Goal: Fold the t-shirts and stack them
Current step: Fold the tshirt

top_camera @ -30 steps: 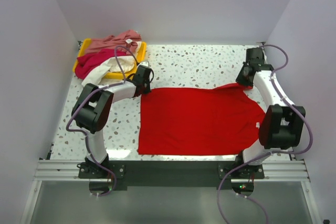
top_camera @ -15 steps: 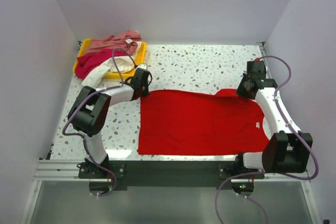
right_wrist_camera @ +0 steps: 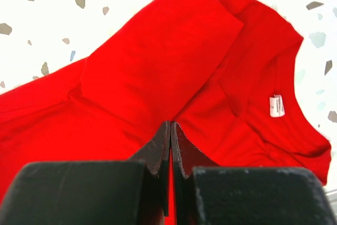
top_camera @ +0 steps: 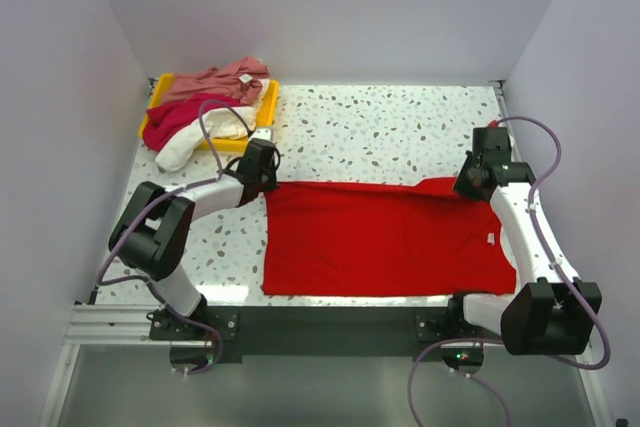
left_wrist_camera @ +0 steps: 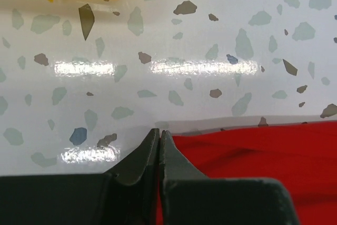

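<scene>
bright red cloth t-shirt (top_camera: 380, 237) spread mid-table, first fold seemingly barely begun, left gripper (left_wrist_camera: 159, 133) and right gripper (right_wrist_camera: 170, 127) pinched shut on its far edge; three other shirts (top_camera: 200, 107) heaped unfolded in shallow yellow plastic tray (top_camera: 268, 102).

The right gripper (right_wrist_camera: 170, 125) is pinched tight, red cloth between its fingers. The red shirt (right_wrist_camera: 158, 67) lies rumpled, sleeve folded over, white tag (right_wrist_camera: 276, 105) by the collar.

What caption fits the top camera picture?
The left gripper and right gripper pinch the red t-shirt at its far edge.
</scene>
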You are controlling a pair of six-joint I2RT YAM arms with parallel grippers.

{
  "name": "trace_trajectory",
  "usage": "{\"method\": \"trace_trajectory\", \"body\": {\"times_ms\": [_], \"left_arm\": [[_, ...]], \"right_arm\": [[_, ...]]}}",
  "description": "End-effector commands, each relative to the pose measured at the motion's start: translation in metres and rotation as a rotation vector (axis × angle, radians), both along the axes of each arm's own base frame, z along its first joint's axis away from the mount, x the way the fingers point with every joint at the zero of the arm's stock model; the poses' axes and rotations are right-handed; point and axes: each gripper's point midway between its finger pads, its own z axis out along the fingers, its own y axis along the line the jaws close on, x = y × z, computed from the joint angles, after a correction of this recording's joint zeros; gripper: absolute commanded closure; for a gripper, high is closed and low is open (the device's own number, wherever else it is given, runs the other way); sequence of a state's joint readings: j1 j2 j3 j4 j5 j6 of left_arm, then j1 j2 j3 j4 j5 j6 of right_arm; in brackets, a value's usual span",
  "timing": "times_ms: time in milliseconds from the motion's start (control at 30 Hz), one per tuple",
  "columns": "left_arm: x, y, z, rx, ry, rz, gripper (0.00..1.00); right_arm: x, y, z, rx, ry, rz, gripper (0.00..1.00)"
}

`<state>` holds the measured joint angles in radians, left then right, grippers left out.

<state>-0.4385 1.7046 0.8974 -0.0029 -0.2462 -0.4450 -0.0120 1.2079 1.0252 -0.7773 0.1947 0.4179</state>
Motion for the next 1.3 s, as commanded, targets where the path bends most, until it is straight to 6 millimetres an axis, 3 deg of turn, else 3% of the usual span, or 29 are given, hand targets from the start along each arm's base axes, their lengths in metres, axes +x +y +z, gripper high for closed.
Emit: {"method": "trace_trajectory", "body": {"times_ms": [0, 300, 500, 733, 967, 1267], "left_arm": [[0.010, 0.000, 0.039, -0.060, -0.132, 0.018, 1.00], [-0.016, 0.003, 0.053, -0.123, -0.158, 0.004, 1.00], [-0.041, -0.007, 0.062, -0.222, -0.174, -0.058, 1.00], [-0.062, -0.001, 0.075, -0.252, -0.198, -0.070, 1.00], [-0.088, 0.003, 0.063, -0.258, -0.155, -0.095, 1.00], [-0.117, 0.000, 0.056, -0.233, -0.120, -0.127, 1.00]], "right_arm": [[-0.016, 0.000, 0.001, -0.041, 0.029, 0.023, 1.00], [-0.033, 0.002, -0.009, -0.064, 0.081, 0.050, 1.00], [-0.040, 0.004, -0.004, -0.073, 0.090, 0.063, 1.00], [-0.049, 0.007, 0.004, -0.071, 0.110, 0.070, 1.00], [-0.067, 0.005, 0.000, -0.079, 0.162, 0.054, 1.00], [-0.082, -0.002, 0.019, -0.110, 0.165, 0.033, 1.00]]}}
